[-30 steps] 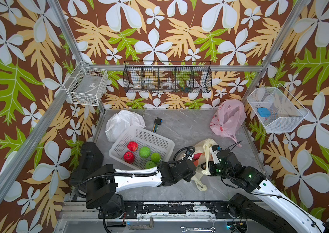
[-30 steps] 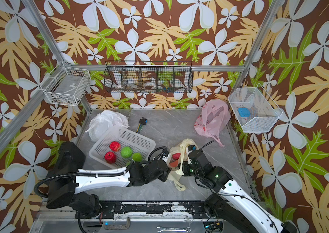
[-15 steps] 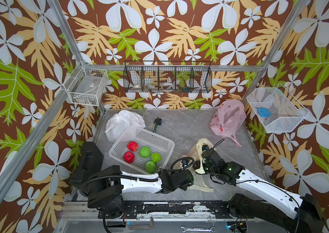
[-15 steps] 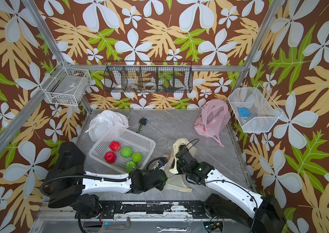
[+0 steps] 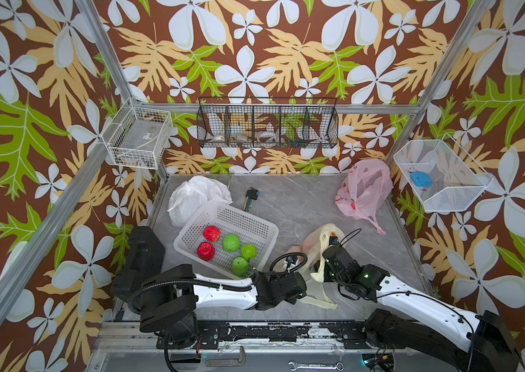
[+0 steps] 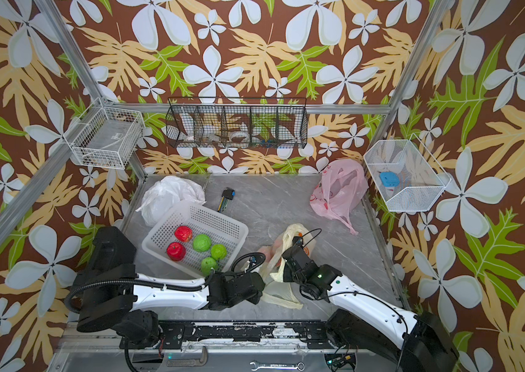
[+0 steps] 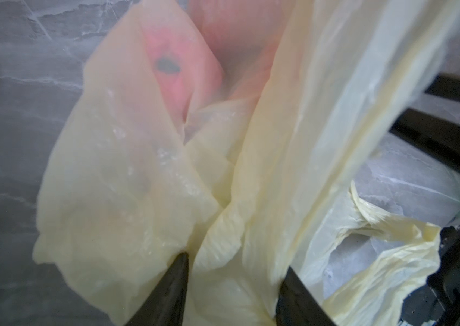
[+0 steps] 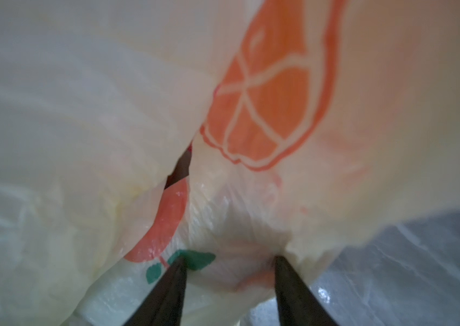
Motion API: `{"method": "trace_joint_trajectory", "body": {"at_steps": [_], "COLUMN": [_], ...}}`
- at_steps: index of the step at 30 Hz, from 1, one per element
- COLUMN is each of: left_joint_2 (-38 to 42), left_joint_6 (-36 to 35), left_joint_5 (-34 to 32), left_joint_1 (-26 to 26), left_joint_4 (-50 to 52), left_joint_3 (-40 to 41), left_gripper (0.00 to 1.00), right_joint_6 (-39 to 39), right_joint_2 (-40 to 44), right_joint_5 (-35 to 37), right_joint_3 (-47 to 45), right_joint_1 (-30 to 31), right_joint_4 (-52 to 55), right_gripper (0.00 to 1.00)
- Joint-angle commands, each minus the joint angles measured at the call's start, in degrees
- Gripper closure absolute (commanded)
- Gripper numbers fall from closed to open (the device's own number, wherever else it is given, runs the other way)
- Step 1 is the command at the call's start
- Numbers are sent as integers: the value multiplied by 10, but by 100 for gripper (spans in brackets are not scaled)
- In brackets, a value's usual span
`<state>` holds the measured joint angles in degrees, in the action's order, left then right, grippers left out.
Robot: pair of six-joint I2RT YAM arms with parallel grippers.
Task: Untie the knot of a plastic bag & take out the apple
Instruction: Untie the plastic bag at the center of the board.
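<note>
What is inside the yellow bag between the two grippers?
Through the yellow bag, a red shape with a dark dimple shows, likely the apple. Plastic folds cover the rest, so anything else inside is hidden.

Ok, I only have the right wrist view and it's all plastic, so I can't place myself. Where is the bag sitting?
Observer: In a top view the cream bag sits on the front half of the table, just right of the white basket.
Operator: Any sign of the apple?
Observer: In the left wrist view a red shape with a dark spot shows through the plastic. It's likely the apple, still inside.
Operator: And the left pincer?
Observer: The left pincer has its jaws apart with bunched plastic between them. I can't tell whether it is gripping.
</note>
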<state>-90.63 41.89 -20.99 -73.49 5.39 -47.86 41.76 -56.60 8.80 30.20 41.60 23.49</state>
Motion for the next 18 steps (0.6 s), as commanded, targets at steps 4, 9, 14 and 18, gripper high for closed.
{"method": "trace_joint_trajectory", "body": {"at_steps": [4, 9, 14, 18], "left_joint_2": [15, 24, 7, -21], "left_joint_6": [-11, -93, -148, -177], "left_joint_5": [-37, -69, -86, -48], "left_joint_1": [8, 8, 22, 57], "left_joint_4": [3, 13, 35, 23], "left_joint_3": [-28, -64, -105, -121], "left_gripper": [45, 40, 33, 30], "right_joint_6": [3, 5, 36, 56], "right_joint_2": [40, 102, 151, 156], "right_joint_5": [-64, -94, -84, -61], "right_joint_3": [-17, -30, -16, -18], "right_joint_1": [1, 1, 1, 1], "right_joint_4": [4, 55, 79, 62], "right_gripper": [98, 100, 81, 35]}}
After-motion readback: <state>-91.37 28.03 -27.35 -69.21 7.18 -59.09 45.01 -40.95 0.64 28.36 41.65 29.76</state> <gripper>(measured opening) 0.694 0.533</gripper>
